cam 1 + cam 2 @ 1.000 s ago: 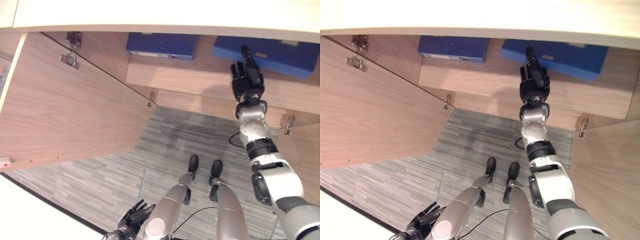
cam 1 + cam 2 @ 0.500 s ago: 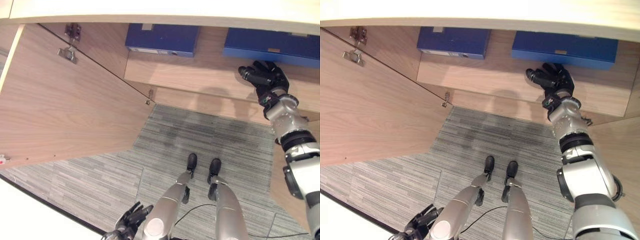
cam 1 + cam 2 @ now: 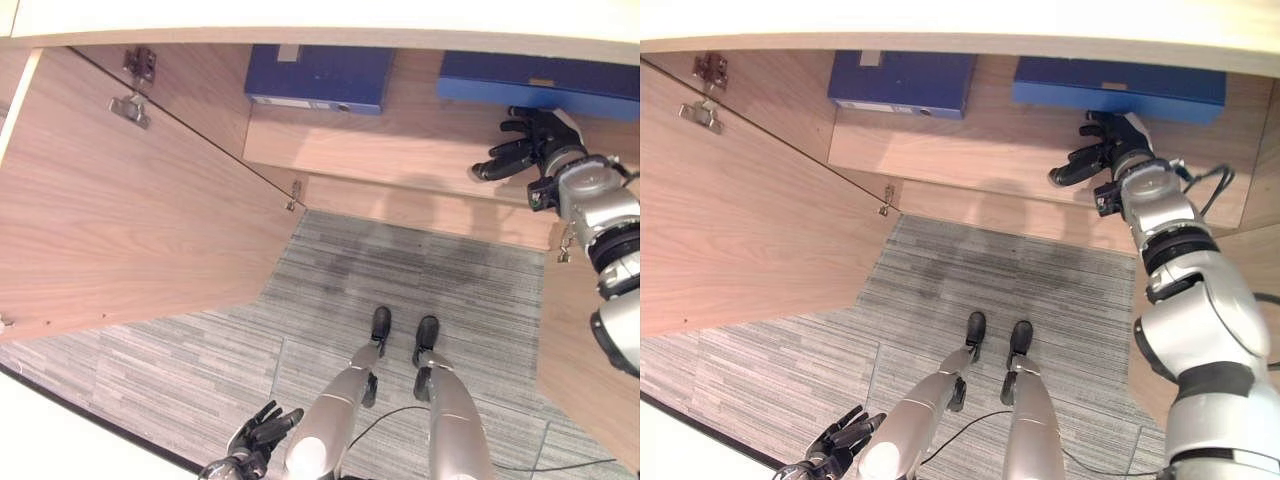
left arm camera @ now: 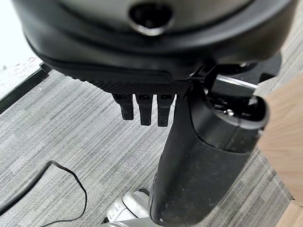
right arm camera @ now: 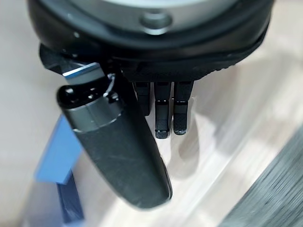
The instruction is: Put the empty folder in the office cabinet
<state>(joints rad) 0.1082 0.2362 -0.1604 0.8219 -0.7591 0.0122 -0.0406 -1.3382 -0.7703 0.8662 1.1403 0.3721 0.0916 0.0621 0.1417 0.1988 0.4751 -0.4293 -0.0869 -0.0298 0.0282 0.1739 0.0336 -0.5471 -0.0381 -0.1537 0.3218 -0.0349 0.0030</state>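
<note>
Two blue folders, the right folder and the left folder, lie on the cabinet shelf, the right hand spread empty just beside the right one, the left hand relaxed low over the carpet

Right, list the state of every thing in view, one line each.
Wooden cabinet's left door: swung open.
Dark blue folder on the left: lying flat on the shelf.
Brighter blue folder on the right: flat on the shelf, released.
Right hand: open, empty.
Left hand: open, idle.
</note>
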